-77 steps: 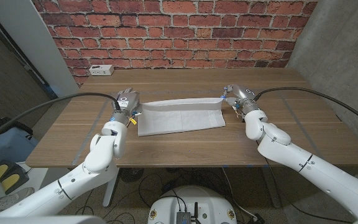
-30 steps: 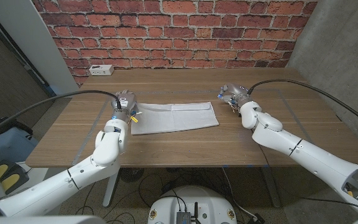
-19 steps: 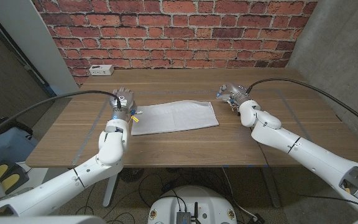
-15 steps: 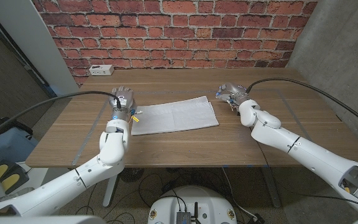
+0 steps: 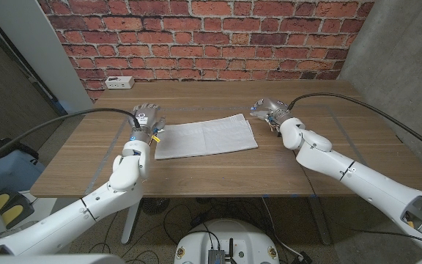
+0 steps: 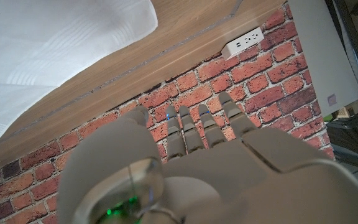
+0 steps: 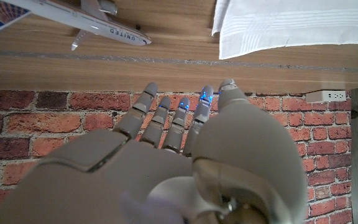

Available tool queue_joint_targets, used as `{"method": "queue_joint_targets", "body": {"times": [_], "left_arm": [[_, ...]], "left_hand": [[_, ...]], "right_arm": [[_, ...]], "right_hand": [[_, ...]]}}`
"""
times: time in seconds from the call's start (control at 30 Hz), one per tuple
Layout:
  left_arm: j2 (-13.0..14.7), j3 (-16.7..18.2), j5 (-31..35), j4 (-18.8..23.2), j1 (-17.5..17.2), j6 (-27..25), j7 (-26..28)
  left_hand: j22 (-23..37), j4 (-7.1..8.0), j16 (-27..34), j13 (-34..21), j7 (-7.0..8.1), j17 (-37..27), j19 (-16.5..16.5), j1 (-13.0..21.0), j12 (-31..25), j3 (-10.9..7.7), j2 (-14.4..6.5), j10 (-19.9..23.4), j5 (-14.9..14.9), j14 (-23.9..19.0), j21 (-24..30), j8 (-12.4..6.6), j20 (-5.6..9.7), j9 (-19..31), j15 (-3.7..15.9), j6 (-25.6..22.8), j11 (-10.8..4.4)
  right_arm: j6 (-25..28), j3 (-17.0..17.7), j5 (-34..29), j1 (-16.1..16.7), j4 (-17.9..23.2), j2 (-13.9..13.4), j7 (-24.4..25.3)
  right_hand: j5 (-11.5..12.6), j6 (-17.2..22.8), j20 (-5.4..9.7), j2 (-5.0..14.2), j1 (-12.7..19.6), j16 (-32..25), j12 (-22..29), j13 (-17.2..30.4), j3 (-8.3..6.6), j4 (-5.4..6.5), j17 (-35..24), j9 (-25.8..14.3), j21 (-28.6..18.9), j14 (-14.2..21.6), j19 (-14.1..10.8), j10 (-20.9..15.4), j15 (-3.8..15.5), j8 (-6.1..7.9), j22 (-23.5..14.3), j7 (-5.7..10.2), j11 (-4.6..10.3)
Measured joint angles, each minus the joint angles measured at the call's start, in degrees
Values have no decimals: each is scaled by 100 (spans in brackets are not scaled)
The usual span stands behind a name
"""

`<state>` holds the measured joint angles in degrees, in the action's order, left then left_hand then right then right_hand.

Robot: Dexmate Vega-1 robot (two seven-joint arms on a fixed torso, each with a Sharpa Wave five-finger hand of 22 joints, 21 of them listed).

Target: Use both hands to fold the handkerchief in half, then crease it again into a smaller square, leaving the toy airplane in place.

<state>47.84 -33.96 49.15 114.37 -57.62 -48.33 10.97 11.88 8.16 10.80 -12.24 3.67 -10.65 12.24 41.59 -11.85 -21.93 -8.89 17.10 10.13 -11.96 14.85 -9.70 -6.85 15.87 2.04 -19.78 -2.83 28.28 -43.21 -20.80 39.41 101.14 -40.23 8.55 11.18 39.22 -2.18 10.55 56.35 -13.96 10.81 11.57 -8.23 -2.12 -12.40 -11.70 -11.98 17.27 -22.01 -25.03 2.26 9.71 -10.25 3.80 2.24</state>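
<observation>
Two white robot arms reach in over a wooden table toward a brick wall. The left hand stands just beside the left end of a white handkerchief, fingers stretched out side by side and pointing away toward the wall, holding nothing. In the left wrist view the fingers lie straight with small gaps between them, and the cloth's rounded corner sits just off the hand, apart from it. The right hand hovers near the cloth's far right corner, just beside it, and also grips nothing; in the right wrist view its fingers are extended and slightly fanned, with the cloth's corner a little beyond the fingertips. The handkerchief lies flat between the two hands as a long folded rectangle. A toy airplane, white with a blue tail, rests on the table under the right forearm, well apart from the cloth. A white power strip sits at the table's far edge beyond the left hand.
</observation>
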Motion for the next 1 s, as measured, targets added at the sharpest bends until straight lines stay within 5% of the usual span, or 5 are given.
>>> {"method": "queue_joint_targets", "body": {"times": [0.53, 1.0], "left_arm": [[251, 367, -1115, 184, -275, 655, 252], [530, 565, -2181, 336, -485, 1280, 402]], "left_hand": [[-1, 135, 1, 27, 108, -1, -92, -563, 65, 136, 3, -315, 0, 143, 0, 0, -51, -251, -105, 652, 71], [-1, 188, -21, 53, 131, -1, -153, -1007, 65, 285, 27, -500, 0, 256, -28, 0, 11, -390, -152, 870, 90]], "right_arm": [[-166, 67, 134, 182, 288, -142, -175], [-186, 160, 211, 470, 735, -391, -380]], "right_hand": [[0, -988, -14, -38, -338, 66, 0, 0, -176, 141, -27, 26, 0, 0, 15, 327, 0, -1, 0, 87, -62], [0, -1332, -70, -126, -546, 107, -23, 0, -181, 229, -26, 53, 0, -103, 72, 532, 0, -1, 0, 75, -122]]}}
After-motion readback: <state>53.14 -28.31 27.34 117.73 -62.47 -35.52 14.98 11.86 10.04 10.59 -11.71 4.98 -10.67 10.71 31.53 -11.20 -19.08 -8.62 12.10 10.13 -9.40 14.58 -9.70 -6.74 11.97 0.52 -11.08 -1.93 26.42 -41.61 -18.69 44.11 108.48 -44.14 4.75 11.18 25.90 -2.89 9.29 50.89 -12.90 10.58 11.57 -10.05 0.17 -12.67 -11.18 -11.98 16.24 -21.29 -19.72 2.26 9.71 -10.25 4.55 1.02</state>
